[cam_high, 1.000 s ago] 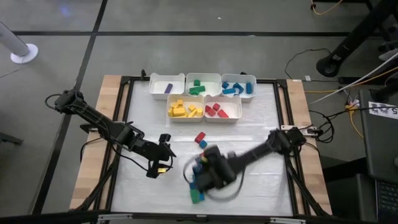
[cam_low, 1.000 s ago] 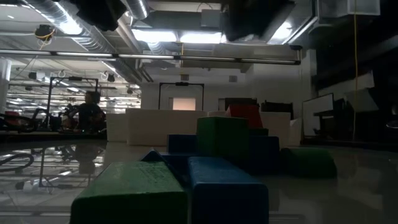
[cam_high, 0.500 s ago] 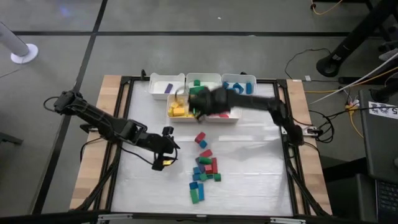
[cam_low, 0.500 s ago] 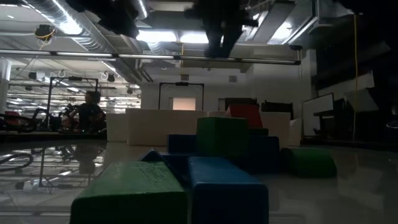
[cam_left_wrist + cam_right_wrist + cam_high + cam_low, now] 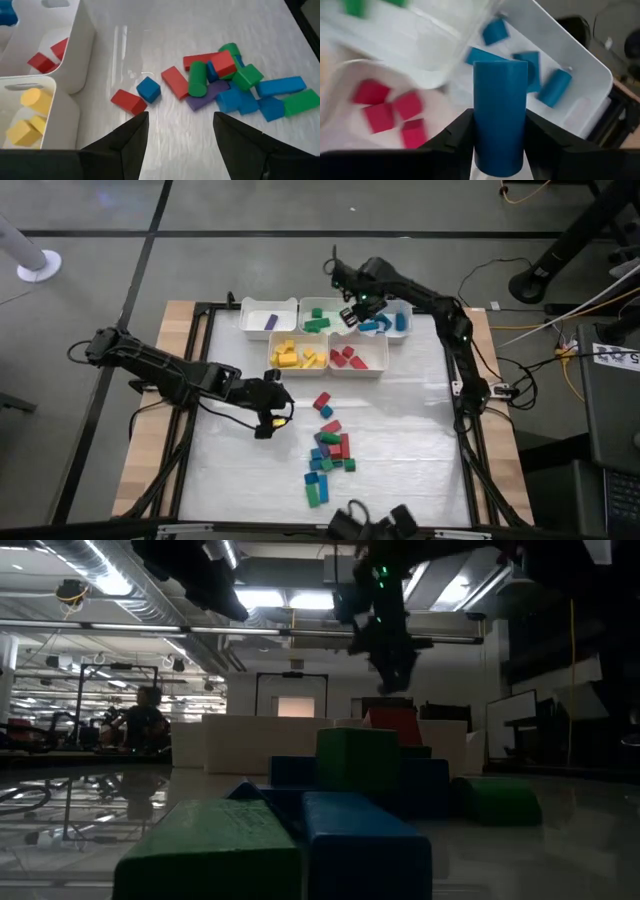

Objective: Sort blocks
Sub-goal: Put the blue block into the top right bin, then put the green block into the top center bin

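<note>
R gripper (image 5: pixel 352 308) pinches a blue block (image 5: pixel 500 117) upright, long axis along the fingers, above the blue bin (image 5: pixel 402 308) w/ the bin just below and ahead, while L gripper (image 5: pixel 272 416), part open, waits near the pile (image 5: pixel 328 455).

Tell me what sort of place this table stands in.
Probably a large robotics lab or workshop: exposed ceiling ducts and strip lights, loose yellow floor cables, and a seated person at distant benches.
</note>
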Controlling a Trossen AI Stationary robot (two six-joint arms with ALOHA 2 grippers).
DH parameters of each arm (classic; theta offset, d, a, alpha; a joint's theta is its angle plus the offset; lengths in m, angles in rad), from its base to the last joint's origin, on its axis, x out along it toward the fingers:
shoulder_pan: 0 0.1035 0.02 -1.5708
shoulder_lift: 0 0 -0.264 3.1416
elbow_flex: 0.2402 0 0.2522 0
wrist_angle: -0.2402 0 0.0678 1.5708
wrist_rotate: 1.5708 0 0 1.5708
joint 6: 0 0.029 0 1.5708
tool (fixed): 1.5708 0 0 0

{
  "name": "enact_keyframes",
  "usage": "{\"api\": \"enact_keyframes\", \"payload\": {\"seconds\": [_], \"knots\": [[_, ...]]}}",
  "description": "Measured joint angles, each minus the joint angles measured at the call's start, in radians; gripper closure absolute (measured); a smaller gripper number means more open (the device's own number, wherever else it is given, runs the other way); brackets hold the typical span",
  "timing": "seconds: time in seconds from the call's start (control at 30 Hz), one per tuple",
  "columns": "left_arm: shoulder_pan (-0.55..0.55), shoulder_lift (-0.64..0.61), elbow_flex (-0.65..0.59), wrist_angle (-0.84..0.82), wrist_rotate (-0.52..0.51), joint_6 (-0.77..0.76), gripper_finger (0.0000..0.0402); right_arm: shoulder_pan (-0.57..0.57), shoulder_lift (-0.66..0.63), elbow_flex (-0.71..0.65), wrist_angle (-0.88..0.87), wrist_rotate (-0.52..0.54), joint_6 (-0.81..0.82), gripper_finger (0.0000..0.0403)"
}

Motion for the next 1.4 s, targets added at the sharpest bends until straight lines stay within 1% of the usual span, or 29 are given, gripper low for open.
{"api": "enact_keyframes", "payload": {"seconds": [0.2,0.43,0.5,0.63,0.73,0.8,0.87,0.93,1.07,1.17,1.3,1.4], "knots": [[0.027,0.000,-0.001,0.004,0.000,-0.069,0.0192,-0.089,0.000,-0.107,0.001,-0.001,-0.007,0.0231],[0.036,0.001,-0.001,0.030,0.000,-0.165,0.0192,-0.150,0.000,-0.230,0.001,-0.044,-0.007,0.0194],[0.030,0.010,-0.001,0.096,0.001,-0.192,0.0192,-0.153,0.000,-0.255,0.000,-0.049,-0.008,0.0186],[-0.005,0.066,-0.001,0.299,0.001,-0.211,0.0192,-0.154,0.000,-0.265,0.002,-0.040,-0.059,0.0181],[-0.043,0.136,-0.001,0.417,0.006,-0.259,0.0192,-0.154,-0.007,-0.260,0.006,0.038,-0.105,0.0181],[-0.075,0.183,0.000,0.455,0.020,-0.276,0.0192,-0.153,-0.030,-0.260,0.006,0.095,-0.142,0.0181],[-0.113,0.232,-0.001,0.477,0.037,-0.264,0.0192,-0.154,-0.057,-0.258,0.003,0.131,-0.174,0.0181],[-0.158,0.280,-0.001,0.503,0.044,-0.252,0.0192,-0.154,-0.086,-0.258,0.003,0.143,-0.191,0.0181],[-0.236,0.375,0.002,0.638,0.047,-0.239,0.0192,-0.152,-0.161,-0.258,0.009,0.134,-0.228,0.0181],[-0.277,0.449,0.038,0.673,0.046,-0.221,0.0192,-0.148,-0.213,-0.258,0.021,0.111,-0.239,0.0181],[-0.304,0.547,0.130,0.670,0.044,-0.090,0.0192,-0.136,-0.297,-0.258,0.048,0.053,-0.239,0.0181],[-0.306,0.614,0.199,0.593,0.043,0.044,0.0192,-0.124,-0.349,-0.258,0.065,-0.007,-0.239,0.0181]]}}
